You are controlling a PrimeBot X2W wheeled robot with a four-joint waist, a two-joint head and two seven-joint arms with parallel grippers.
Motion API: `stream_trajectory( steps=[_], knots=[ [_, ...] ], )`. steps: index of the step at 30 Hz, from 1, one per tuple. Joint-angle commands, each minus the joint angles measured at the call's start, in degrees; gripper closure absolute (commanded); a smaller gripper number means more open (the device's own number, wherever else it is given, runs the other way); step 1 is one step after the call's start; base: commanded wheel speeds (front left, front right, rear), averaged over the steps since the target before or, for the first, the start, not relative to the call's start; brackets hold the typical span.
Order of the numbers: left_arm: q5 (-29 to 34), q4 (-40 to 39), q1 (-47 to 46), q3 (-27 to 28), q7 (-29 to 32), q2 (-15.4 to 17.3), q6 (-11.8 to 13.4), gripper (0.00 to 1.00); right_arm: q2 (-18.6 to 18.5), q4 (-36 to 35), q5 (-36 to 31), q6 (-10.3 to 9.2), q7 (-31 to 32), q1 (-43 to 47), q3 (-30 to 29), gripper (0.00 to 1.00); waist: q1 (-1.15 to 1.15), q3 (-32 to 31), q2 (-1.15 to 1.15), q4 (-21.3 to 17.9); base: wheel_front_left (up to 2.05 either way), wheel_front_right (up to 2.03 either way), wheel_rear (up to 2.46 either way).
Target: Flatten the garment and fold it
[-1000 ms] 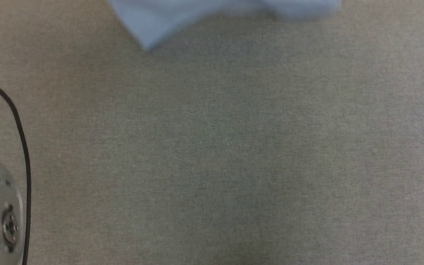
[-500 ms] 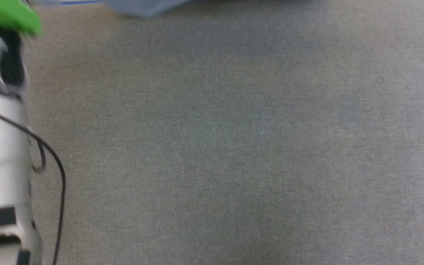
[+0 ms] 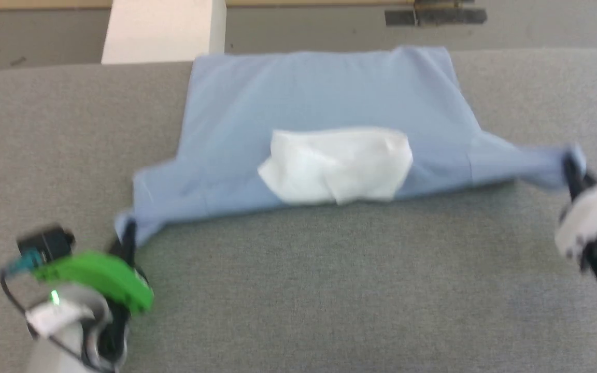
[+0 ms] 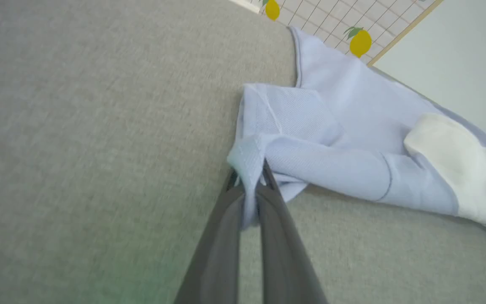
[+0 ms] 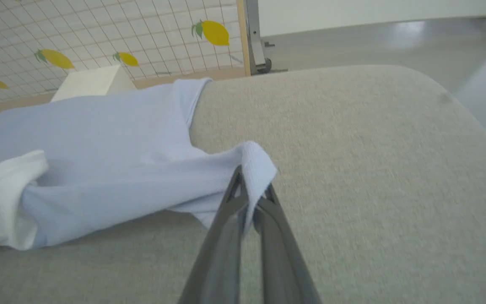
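On the left, we see the left end effector [image 3: 128,235] clamped on one end of the shirt [image 3: 324,93]. The shirt lies spread across the middle of the grey bench [image 3: 329,290], white collar [image 3: 337,166] towards us. Over on the right, the right end effector [image 3: 570,173] is pinched tight on the other end.

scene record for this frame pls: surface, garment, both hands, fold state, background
surface: grey fabric-covered table
garment: light blue, spread on the table, far edge at the table's far rim; white collar bunched at the near edge
left hand: shut on the garment's sleeve end at the robot's left
right hand: shut on the sleeve end at the robot's right
fold state: not yet folded; sleeves drawn outward
background: pale box, lemon-print panel
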Motion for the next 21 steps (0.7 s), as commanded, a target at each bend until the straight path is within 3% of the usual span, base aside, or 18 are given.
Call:
stream_trajectory(
  steps=[1, 5, 9, 17, 21],
  knots=[
    [-1.2, -2.0, 3.5, 0.2, 0.8, -0.7, 0.6, 1.00, 1.4, -2.4, 0.3, -0.10, 1.7, 3.5, -2.0, 1.00, 0.00, -3.0, 0.00, 0.6, 0.00, 0.00, 0.00],
    [-2.6, -6.4, 11.6, -0.3, 4.0, -2.1, 2.1, 1.00, 4.8, -7.9, -0.3, -0.10, 7.3, 12.2, -6.6, 1.00, 0.00, -4.9, 0.00, 1.3, 0.00, 0.00, 0.00],
    [-2.6, -11.8, 21.0, -0.9, 8.9, -2.4, 6.0, 1.00, 6.8, -12.8, -0.5, -0.10, 15.3, 21.7, -10.9, 1.00, 0.00, -6.9, 0.00, 1.8, 0.00, 0.00, 0.00],
    [-1.6, -16.6, 31.1, -0.3, 14.5, -1.1, 11.6, 1.00, 6.9, -9.1, 4.3, -0.10, 24.1, 30.4, -14.4, 1.00, 0.00, -8.7, 0.00, 2.4, 0.00, 0.00, 0.00],
    [-1.3, -17.7, 32.9, -0.7, 15.3, -1.4, 12.9, 1.00, 6.9, -5.1, 3.8, -0.10, 24.5, 31.8, -15.3, 1.00, 0.00, -9.0, 0.00, 2.7, 0.00, 0.00, 0.00]
  ],
)
